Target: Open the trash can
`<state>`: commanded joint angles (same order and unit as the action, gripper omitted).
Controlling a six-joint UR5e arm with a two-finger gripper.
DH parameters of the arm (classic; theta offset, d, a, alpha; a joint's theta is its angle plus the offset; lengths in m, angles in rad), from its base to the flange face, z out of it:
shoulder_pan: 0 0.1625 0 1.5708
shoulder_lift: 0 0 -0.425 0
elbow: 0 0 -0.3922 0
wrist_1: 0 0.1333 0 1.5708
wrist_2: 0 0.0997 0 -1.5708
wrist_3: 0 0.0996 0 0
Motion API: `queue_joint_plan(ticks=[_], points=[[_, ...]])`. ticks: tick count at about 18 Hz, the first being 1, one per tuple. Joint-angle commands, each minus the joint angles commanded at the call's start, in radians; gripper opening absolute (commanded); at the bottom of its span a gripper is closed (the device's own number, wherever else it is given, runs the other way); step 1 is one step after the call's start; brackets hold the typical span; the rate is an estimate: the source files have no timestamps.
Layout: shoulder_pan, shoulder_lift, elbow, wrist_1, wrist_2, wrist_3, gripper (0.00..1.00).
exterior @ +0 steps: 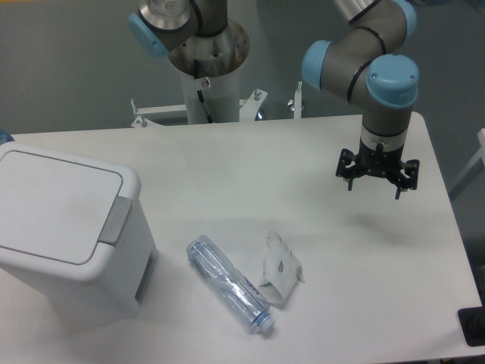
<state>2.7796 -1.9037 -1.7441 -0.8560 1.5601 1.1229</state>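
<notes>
While the hand [377,180] hangs above the right side of the table [326,250], fingers seemingly spread and holding nothing, the trash can [64,227] sits shut at far left. Pressing squarely on its grey push tab [116,221] should release the lid [54,205].

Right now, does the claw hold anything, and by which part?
Nothing is held. The claw hangs above the bare table, far from the trash can.
</notes>
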Motion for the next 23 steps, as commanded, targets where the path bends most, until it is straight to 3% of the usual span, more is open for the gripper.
queue_joint_plan(ticks=[12,17,23], points=[[-0.024,0.011,0.006,-0.003,-0.015,-0.020,1.00],[-0.074,0.011,0.006,-0.002,-0.073,-0.139,1.00],[-0.169,0.035,0.017,0.005,-0.136,-0.374,1.00]])
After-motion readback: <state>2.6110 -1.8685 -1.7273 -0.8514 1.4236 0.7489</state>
